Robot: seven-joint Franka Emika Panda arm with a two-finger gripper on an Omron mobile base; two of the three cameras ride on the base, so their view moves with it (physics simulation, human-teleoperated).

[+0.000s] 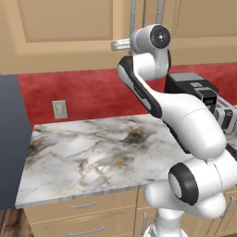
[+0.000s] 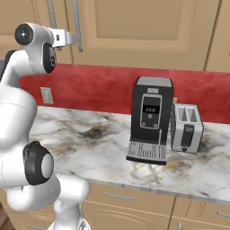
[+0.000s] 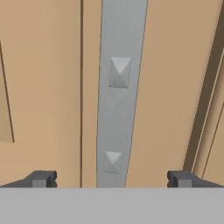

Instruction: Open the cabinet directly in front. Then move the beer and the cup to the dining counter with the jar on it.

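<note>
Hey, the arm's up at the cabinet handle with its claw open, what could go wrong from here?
1. In the hand view the handle runs between the open claw tips, but they may not yet be around the bar; closing early would miss it.
2. A second handle sits right beside it, so a sideways slip could catch the wrong cabinet door.
3. The door swinging out could hit the raised wrist.

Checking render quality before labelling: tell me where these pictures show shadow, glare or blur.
Left base view: the counter is evenly lit, no glare. Right base view: soft shadow under the coffee machine. Hand view: the handle is close and slightly soft, its two mounts shaded.
</note>
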